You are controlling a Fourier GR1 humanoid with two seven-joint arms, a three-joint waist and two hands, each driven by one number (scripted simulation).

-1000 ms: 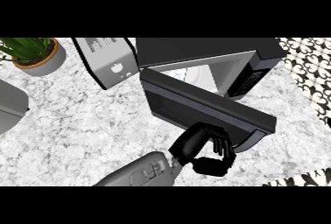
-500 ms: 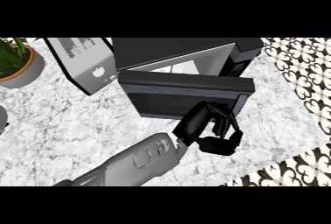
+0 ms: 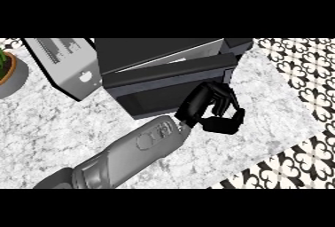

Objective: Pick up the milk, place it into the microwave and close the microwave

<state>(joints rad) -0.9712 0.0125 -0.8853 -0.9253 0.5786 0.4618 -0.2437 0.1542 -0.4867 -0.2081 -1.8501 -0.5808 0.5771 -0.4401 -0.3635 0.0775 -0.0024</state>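
Observation:
The black microwave point(image 3: 157, 49) stands at the back of the marble counter. Its door point(image 3: 163, 88) is swung almost flat against the front, with a thin gap showing along its top edge. My left hand point(image 3: 211, 106) is at the door's right end, its fingers curled against the door's face and holding nothing. The grey forearm point(image 3: 141, 146) comes in from the lower left. No milk shows anywhere; the microwave's inside is hidden behind the door. My right hand is out of the picture.
A grey box-shaped thing with print on it point(image 3: 68, 66) stands just left of the microwave. A potted plant point(image 3: 8, 73) sits at the far left edge. The counter's edge point(image 3: 274, 155) runs diagonally at the right, with patterned floor beyond it.
The door has swung from wide open to nearly closed, with my left hand following it inward. The view has shifted, so the plant and grey box sit further left.

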